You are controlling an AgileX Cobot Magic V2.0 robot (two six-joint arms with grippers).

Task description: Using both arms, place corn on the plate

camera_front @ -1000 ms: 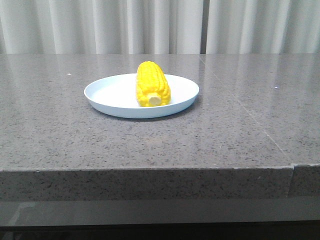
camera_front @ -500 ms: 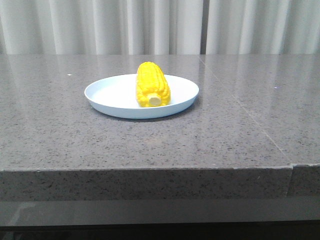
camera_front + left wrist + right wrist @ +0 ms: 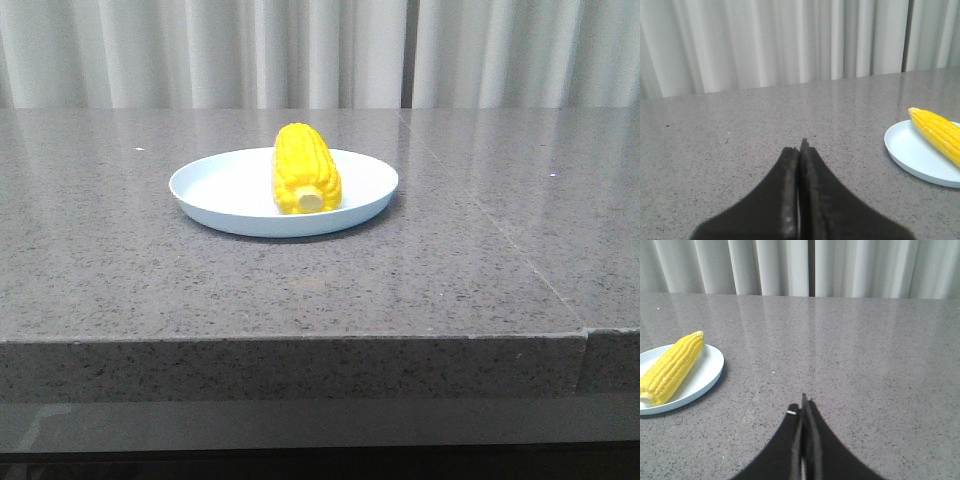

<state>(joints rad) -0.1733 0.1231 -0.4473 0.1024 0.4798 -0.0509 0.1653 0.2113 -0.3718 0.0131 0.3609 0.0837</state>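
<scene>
Left end effector, right end effector: matte black, tapered fingers.

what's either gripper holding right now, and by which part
Nothing. The left gripper and right gripper are both shut on nothing, apart from the corn, which lies on the plate.

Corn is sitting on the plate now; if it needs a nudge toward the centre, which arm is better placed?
Neither clearly. The corn lies across the plate, and the left gripper and right gripper, both shut, sit back on opposite sides.
</scene>
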